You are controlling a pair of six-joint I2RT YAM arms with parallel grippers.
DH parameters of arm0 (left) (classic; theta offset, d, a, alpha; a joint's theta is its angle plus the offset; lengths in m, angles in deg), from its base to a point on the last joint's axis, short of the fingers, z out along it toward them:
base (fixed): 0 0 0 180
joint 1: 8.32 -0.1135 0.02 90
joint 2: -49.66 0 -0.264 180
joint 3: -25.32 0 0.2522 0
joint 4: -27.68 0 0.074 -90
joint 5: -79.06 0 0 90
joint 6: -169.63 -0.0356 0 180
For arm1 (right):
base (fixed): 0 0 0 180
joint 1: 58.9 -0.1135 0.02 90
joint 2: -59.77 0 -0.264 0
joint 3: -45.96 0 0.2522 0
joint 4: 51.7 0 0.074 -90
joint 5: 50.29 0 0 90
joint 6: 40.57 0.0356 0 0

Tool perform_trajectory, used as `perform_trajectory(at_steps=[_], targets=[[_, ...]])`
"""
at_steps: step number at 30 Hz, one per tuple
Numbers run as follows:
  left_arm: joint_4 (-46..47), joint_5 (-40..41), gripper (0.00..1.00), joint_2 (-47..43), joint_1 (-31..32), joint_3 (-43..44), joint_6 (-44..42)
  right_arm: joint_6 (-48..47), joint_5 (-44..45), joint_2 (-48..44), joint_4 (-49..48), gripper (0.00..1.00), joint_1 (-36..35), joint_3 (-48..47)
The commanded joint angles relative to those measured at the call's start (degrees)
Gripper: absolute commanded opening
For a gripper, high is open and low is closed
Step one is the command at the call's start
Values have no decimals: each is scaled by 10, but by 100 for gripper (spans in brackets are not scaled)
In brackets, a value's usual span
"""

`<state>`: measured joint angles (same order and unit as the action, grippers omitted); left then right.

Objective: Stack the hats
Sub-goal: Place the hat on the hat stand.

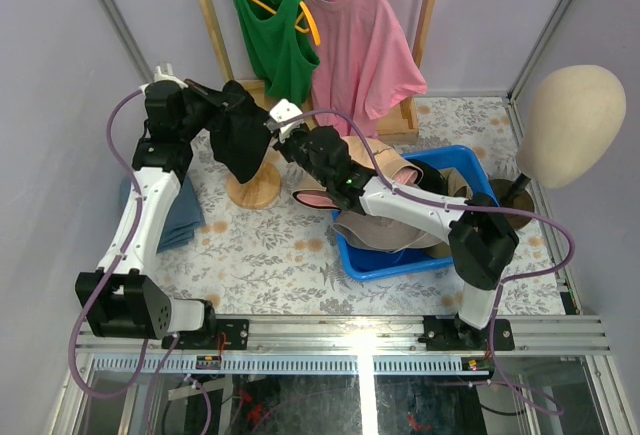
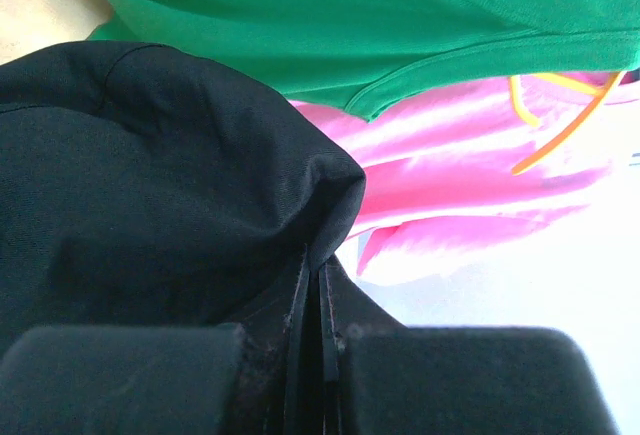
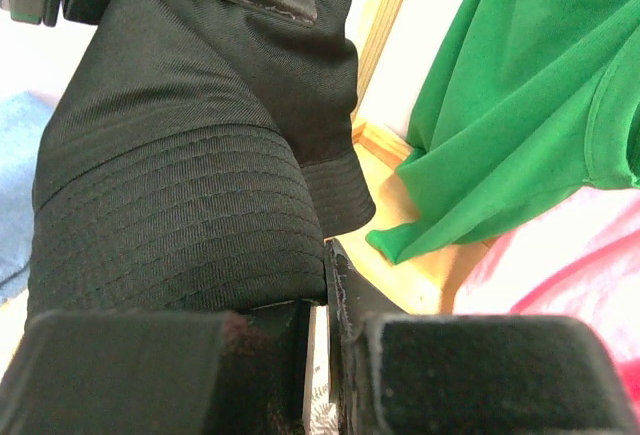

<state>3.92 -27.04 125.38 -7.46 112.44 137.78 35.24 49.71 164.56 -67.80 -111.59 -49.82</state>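
Observation:
A black bucket hat (image 1: 236,143) hangs above the round wooden stand base (image 1: 256,190). My left gripper (image 1: 222,98) is shut on its crown from the upper left; in the left wrist view black fabric (image 2: 150,185) runs in between the fingertips of that gripper (image 2: 318,267). My right gripper (image 1: 277,137) reaches in from the right and is shut on the hat's stitched brim (image 3: 170,215), the brim edge pinched at that gripper's tips (image 3: 325,255). More hats, beige and pink (image 1: 375,167) and taupe (image 1: 385,230), lie piled in the blue bin (image 1: 372,261).
A folded blue cloth (image 1: 168,210) lies at the left beside the left arm. A green shirt (image 1: 270,40) and a pink shirt (image 1: 362,50) hang on a wooden rack at the back. A cream mannequin head (image 1: 572,120) stands at the far right.

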Motion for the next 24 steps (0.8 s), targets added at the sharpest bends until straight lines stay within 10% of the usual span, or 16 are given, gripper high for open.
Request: perform_trajectory(at_steps=[1, 18, 24], targets=[[-16, -50, 0, 13, -2, 4, -39, -14, 28, -37, -24, 0, 6, 22], [-52, -36, 8, 6, 13, -56, -133, 70, 31, -65, -68, 0, 5, 167], [-61, 7, 36, 1, 35, -52, -156, 85, 38, -63, -66, 0, 5, 183]])
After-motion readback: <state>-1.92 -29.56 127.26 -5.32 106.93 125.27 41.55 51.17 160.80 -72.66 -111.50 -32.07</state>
